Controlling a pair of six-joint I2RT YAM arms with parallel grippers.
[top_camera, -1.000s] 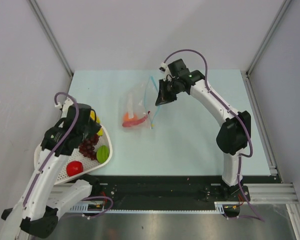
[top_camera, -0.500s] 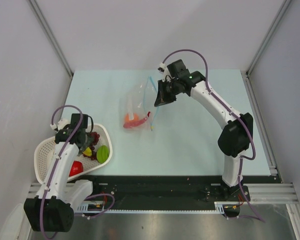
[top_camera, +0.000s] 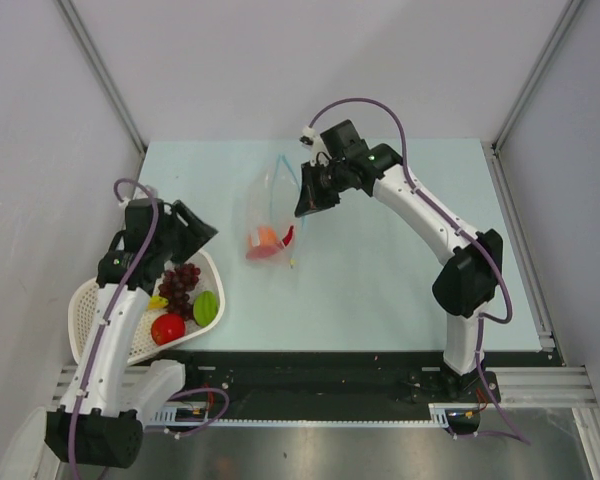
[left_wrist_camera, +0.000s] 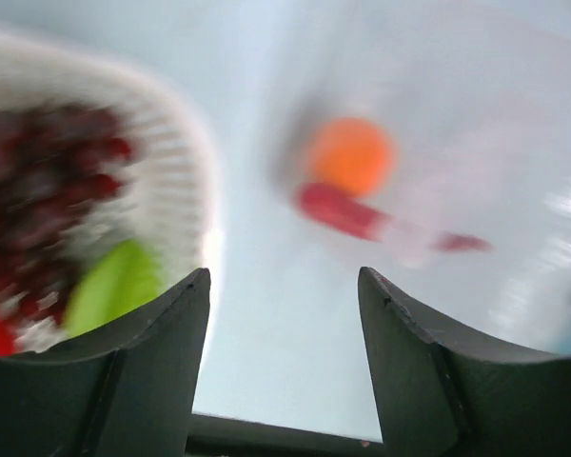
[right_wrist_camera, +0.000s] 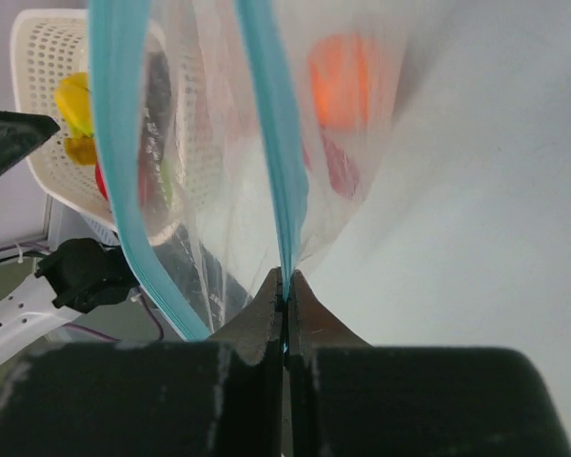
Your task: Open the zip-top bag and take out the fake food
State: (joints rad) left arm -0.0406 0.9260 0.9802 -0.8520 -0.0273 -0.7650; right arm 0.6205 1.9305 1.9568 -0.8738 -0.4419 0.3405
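The zip-top bag (top_camera: 268,205) lies mid-table, its mouth open and lifted. My right gripper (top_camera: 302,200) is shut on one side of its blue zip strip (right_wrist_camera: 271,143); the other side (right_wrist_camera: 114,124) hangs free. An orange ball (top_camera: 266,236) and a red piece (top_camera: 287,236) are inside the bag. My left gripper (top_camera: 202,232) is open and empty, above the far edge of the white basket (top_camera: 90,300), pointing toward the bag. In the left wrist view the ball (left_wrist_camera: 350,155) and red piece (left_wrist_camera: 338,209) lie ahead of the open gripper (left_wrist_camera: 284,276), blurred.
The basket at the near left holds a dark red grape bunch (top_camera: 180,283), a green oval (top_camera: 206,305), a red round piece (top_camera: 167,328) and a yellow piece (top_camera: 158,302). Grey walls enclose the table on three sides.
My left gripper has opened above the basket and turned toward the bag, leaving the yellow piece in the basket. My right gripper has pulled the zip strip left and up.
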